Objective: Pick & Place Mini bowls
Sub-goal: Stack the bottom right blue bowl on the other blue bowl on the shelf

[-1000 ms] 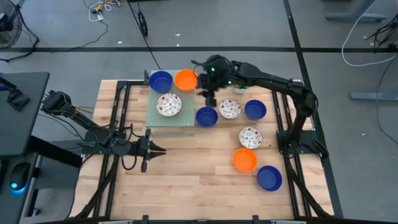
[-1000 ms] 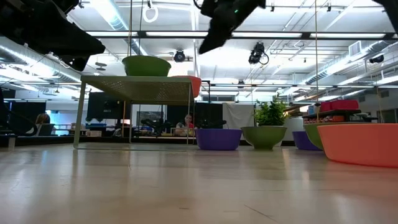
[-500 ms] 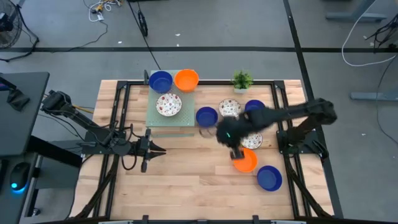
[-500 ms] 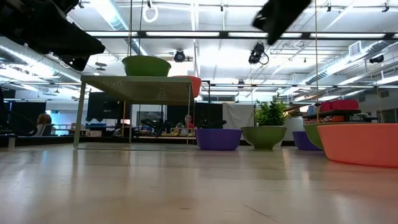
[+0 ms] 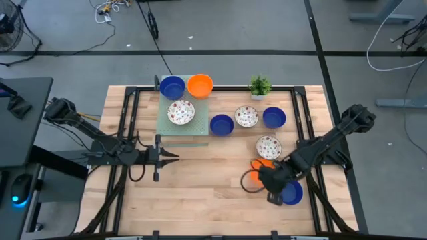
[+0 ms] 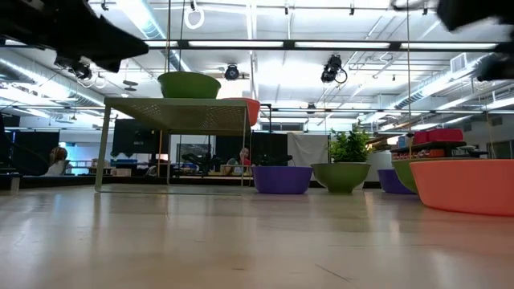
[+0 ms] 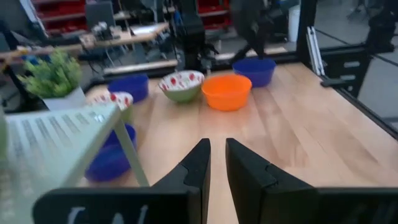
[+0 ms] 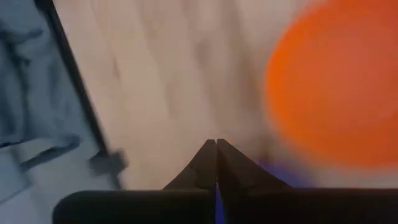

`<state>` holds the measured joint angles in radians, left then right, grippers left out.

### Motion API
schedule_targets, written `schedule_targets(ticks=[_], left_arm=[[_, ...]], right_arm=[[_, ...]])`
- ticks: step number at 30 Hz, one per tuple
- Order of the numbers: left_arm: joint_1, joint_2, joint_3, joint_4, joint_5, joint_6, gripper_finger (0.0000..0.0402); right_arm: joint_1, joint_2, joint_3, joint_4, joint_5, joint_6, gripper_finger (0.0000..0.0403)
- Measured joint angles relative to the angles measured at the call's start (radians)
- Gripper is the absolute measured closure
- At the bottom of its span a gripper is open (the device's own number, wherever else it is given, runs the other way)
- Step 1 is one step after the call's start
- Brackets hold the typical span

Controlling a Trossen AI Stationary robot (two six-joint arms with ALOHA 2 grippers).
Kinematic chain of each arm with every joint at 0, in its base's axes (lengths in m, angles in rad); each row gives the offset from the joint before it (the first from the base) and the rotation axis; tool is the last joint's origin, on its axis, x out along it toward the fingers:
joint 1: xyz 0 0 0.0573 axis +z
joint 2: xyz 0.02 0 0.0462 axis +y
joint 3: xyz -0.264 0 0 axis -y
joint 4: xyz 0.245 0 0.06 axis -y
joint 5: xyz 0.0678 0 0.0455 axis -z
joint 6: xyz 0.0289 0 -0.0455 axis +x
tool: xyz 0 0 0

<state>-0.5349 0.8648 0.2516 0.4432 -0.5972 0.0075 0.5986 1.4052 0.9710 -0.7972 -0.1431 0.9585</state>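
Orange bowl (image 5: 261,168) beside right claw (image 8: 216,146) | wrist view: tips together, empty | overhead: partly hidden

Left gripper (image 7: 215,163) fingers nearly together, facing an orange bowl (image 7: 226,91) on the table (image 7: 298,124)

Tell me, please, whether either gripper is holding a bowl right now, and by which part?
Neither: the right gripper is shut on nothing beside the orange bowl; the left gripper holds nothing.
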Motion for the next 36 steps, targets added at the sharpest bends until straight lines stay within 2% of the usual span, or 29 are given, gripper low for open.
schedule_targets(ticks=[5,9,15,19,23,28,32,36], left_arm=[[0.034,0.000,0.000,0.064,-0.001,0.111,0.0349],[0.065,0.000,0.000,0.079,0.008,0.148,0.0349],[0.112,0.000,0.000,0.078,0.134,0.161,0.0349],[0.125,0.000,0.000,0.077,0.183,0.160,0.0349],[0.128,0.000,0.000,0.076,0.184,0.135,0.0349],[0.128,0.000,0.000,0.076,0.184,0.101,0.0349],[0.128,0.000,0.000,0.076,0.184,0.082,0.0349],[0.128,0.000,0.000,0.076,0.231,0.082,0.0349]], right_arm=[[0.068,0.000,-0.054,0.113,-0.124,0.294,0.0359],[0.115,0.000,-0.057,0.131,-0.085,0.420,0.0305],[0.132,0.011,-0.058,0.064,-0.007,0.482,0.0206],[0.141,0.051,-0.058,0.008,0.022,0.520,0.0178],[0.143,0.107,-0.058,-0.032,0.022,0.533,0.0182],[0.143,0.165,-0.058,-0.034,0.020,0.528,0.0215],[0.146,0.193,-0.058,-0.033,0.000,0.522,0.0266],[0.148,0.199,-0.058,-0.008,-0.043,0.487,0.0339]])
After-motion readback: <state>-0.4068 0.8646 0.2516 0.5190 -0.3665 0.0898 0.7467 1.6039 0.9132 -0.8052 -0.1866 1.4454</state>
